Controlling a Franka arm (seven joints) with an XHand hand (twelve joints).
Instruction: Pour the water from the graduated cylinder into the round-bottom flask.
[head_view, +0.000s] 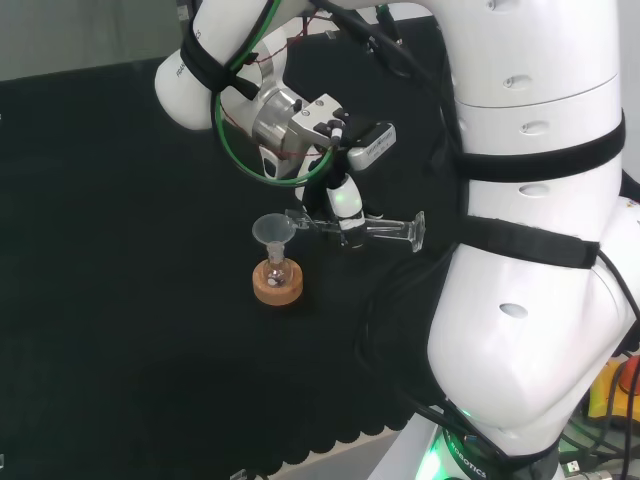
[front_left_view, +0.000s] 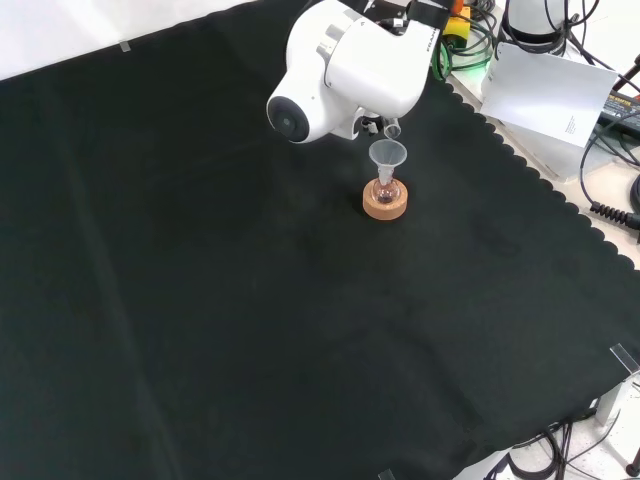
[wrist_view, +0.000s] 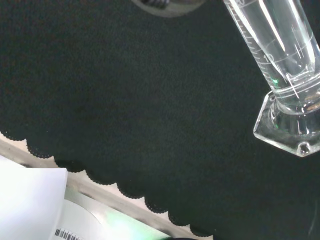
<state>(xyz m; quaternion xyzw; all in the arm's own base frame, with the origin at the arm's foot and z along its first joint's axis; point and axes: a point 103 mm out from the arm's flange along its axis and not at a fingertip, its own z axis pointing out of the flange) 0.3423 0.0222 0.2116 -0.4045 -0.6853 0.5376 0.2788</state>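
Note:
In the head view the hand (head_view: 345, 202) is shut on a clear graduated cylinder (head_view: 385, 230), which lies almost level above the cloth. The cylinder's mouth points left and sits at the rim of a clear funnel (head_view: 273, 230). That funnel stands in a small round-bottom flask (head_view: 277, 271) resting on a cork ring (head_view: 277, 287). The front view shows the funnel (front_left_view: 388, 155), the flask (front_left_view: 387, 187) and the cork ring (front_left_view: 385, 206) just below the arm's white link, with the cylinder's mouth (front_left_view: 392, 128) above the funnel. Close up in the wrist view are the cylinder's tube (wrist_view: 277, 47) and its hexagonal foot (wrist_view: 287, 132).
The arm's big white links (head_view: 530, 230) fill the right of the head view. The cloth's scalloped edge (front_left_view: 520, 150) runs along the right in the front view, with a white sheet (front_left_view: 545, 90) and cables beyond it. Wide open black cloth (front_left_view: 250, 320) lies in front of the flask.

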